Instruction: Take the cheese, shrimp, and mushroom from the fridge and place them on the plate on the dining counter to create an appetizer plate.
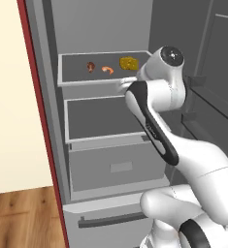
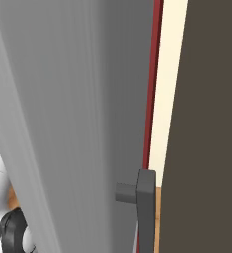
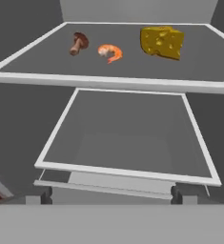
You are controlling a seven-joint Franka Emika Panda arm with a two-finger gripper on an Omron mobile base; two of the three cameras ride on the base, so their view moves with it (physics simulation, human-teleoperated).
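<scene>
End effector (image 3: 112,198) open, below shelf with cheese (image 3: 162,42)

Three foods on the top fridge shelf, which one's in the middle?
The shrimp, the curled orange-pink one. The brown mushroom lies to its left in the hand view, the yellow cheese to its right.

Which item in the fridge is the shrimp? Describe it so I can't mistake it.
Look on the open grey fridge's upper shelf. Three foods sit in a row; the small curled orange-pink shrimp is the middle one, between the brown stemmed mushroom and the larger yellow holed cheese wedge.
</scene>
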